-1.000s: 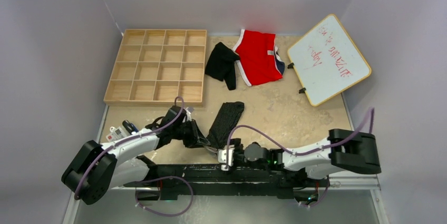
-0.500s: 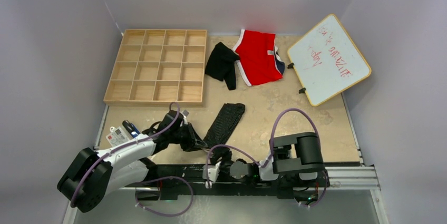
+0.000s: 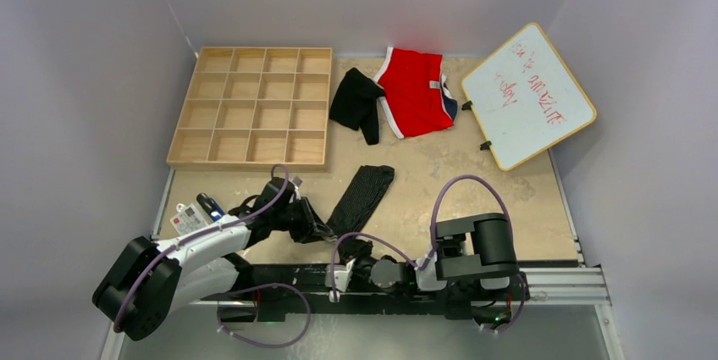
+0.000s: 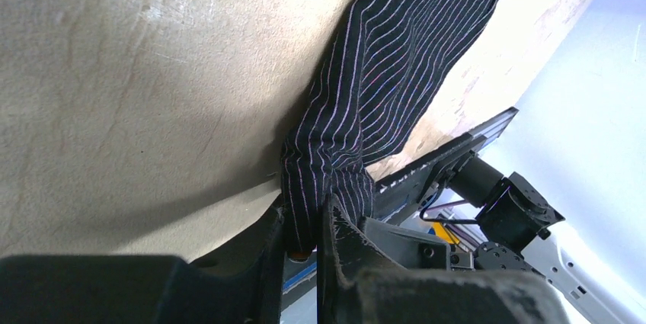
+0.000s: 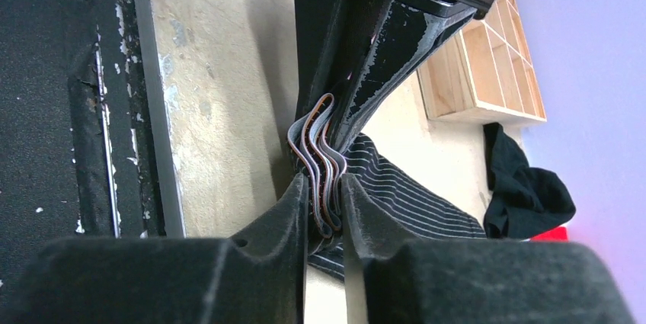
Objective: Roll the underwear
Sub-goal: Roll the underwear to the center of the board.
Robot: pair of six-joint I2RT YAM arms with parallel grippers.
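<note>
The ribbed black underwear [image 3: 364, 195] lies folded into a long narrow strip on the beige mat, running toward the near edge. My left gripper [image 3: 320, 231] is shut on the near end of the underwear [image 4: 396, 57], the fabric bunched between the fingers of the left gripper [image 4: 305, 213]. My right gripper [image 3: 351, 247] comes in from the near side. In its wrist view the right gripper [image 5: 324, 187] is shut on the folded waistband layers of the underwear [image 5: 411, 187]. A second plain black underwear [image 3: 356, 104] lies crumpled at the back.
Wooden grid tray [image 3: 245, 160] sits at the back left. Red briefs [image 3: 415, 93] lie beside the plain black piece, with a whiteboard [image 3: 525, 93] at the back right. A small card and pen [image 3: 190, 218] rest by the left arm. The metal rail [image 3: 559, 274] marks the near edge.
My right arm has folded up from its stretched-out pose, and its gripper has shifted toward the near-left and shut on the strip's waistband. The left gripper kept hold and barely moved.
</note>
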